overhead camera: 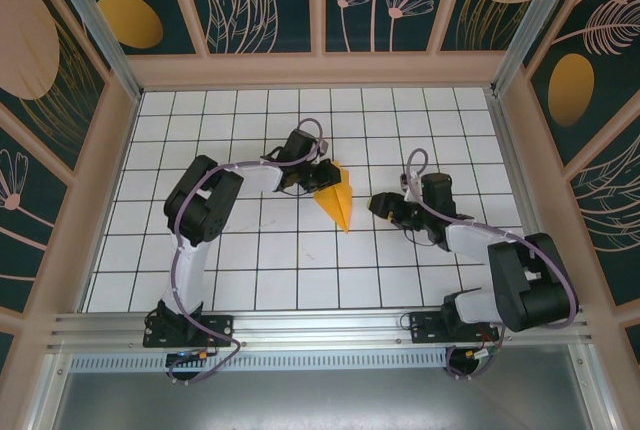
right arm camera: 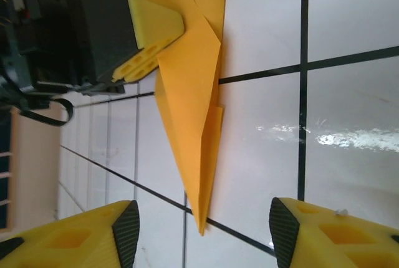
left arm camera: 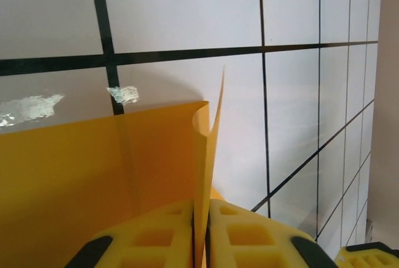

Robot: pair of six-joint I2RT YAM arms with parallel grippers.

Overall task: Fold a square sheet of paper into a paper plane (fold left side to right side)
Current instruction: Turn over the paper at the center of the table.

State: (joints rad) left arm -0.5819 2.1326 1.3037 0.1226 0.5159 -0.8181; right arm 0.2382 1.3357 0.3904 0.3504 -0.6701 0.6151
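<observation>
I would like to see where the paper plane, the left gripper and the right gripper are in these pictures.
paper plane (overhead camera: 339, 200), top external view, middle of its body.
left gripper (left arm camera: 201, 224), left wrist view, between its shut fingertips.
right gripper (right arm camera: 201, 246), right wrist view, between its open fingertips.

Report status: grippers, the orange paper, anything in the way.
Left gripper shut on the paper plane, wide end. Right gripper open, facing its tip. Nothing between them.
</observation>
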